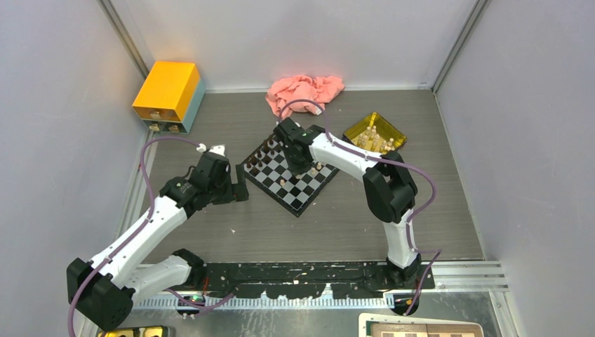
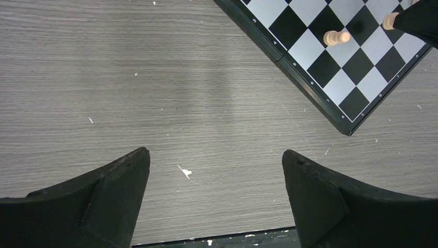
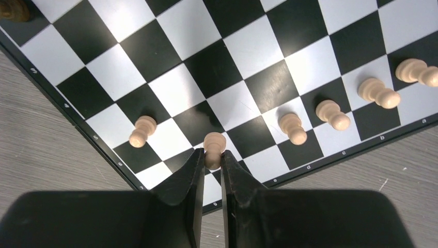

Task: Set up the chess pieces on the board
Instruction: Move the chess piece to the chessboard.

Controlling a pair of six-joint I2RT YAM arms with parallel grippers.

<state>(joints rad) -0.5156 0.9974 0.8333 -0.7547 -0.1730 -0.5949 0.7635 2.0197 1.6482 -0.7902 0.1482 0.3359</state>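
The black and pale grey board [image 1: 299, 194] lies turned like a diamond in mid-table. My right gripper [image 3: 210, 157] is shut on a pale beige pawn [image 3: 213, 146] at the board's near edge row, in line with several other pale pawns [image 3: 292, 128]. One more pale pawn [image 3: 141, 131] stands to its left. Dark brown pieces [image 1: 265, 151] line the board's far left edge. My left gripper [image 2: 216, 160] is open and empty over bare table, left of the board [image 2: 335, 72].
A yellow see-through tray [image 1: 375, 133] with several pale pieces sits right of the board. A pink cloth [image 1: 305, 91] lies at the back. A yellow box [image 1: 168, 95] stands at back left. A brown-and-cream board [image 1: 421, 328] shows at the bottom edge.
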